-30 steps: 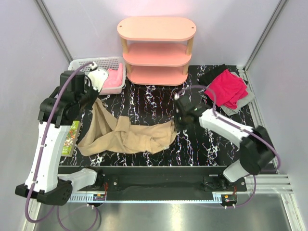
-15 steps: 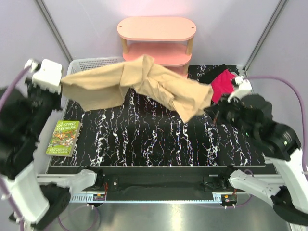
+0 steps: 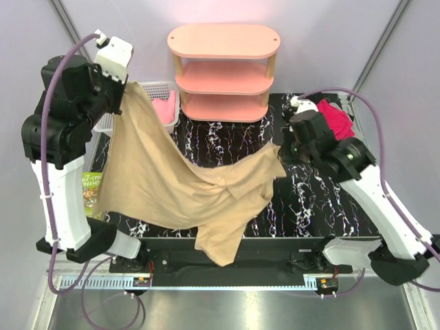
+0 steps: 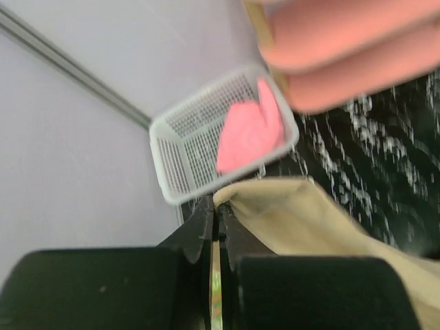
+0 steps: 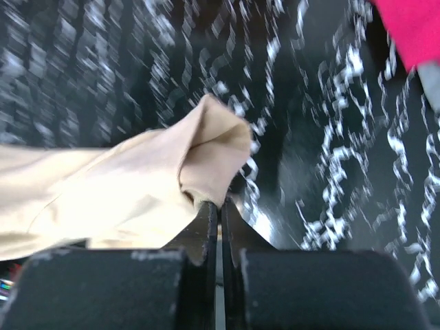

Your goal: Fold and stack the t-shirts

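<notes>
- Black marbled table (image 3: 227,148): tan shirt (image 3: 172,185) hangs stretched above it, drooping past the near edge.
- Left gripper (image 3: 129,88) clamps one corner high at far left.
- Right gripper (image 3: 282,155) pinches another, lower.

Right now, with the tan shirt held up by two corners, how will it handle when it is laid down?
Probably very floppy: the tan shirt sags between the left fingers and right fingers. Likely light: small corner pinches hold it. Its low end may drag or bunch when lowered.

Shelf (image 3: 224,69) rear centre; basket (image 3: 159,85) left of it, t-shirt (image 3: 163,110) inside; large t-shirt (image 3: 172,185) hangs over table (image 3: 309,206) front.
</notes>
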### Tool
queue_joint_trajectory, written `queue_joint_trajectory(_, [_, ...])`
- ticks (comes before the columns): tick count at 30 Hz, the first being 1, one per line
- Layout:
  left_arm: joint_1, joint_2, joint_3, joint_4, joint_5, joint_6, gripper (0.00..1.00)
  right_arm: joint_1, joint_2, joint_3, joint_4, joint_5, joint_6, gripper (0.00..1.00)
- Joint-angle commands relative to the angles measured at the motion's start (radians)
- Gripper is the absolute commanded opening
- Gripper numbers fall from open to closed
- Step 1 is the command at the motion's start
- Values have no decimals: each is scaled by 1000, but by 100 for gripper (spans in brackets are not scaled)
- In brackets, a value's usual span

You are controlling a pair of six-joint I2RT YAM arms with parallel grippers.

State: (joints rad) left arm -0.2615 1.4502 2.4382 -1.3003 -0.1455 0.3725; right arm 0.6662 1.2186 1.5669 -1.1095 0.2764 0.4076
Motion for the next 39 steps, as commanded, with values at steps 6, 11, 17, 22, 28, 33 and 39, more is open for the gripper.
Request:
queue_joint_trajectory(6, [4,-349,-473,139,-82,33,0,-5,-295,-171,-51,0,88,0])
queue_joint_trajectory(11, [4,-340,-345,52,-40,16,0,-4,-395,-112,-108,-60,149,0])
queue_joint_trajectory(17, [4,-340,-208,-59,9,2,0,-4,-441,53,-248,-106,192,0])
queue_joint_trajectory(22, [4,-359,-195,-96,18,0,0,-4,-427,284,-323,-129,192,0])
queue_joint_trajectory(28, [4,-386,-279,-100,72,-21,0,-4,-450,62,-313,-111,209,0])
queue_joint_trajectory(33, [4,-436,-546,21,87,-24,0,-5,-447,-281,-113,-73,211,0])
queue_joint_trajectory(39, [4,-380,-855,220,70,-11,0,-10,-268,-406,34,67,148,0])
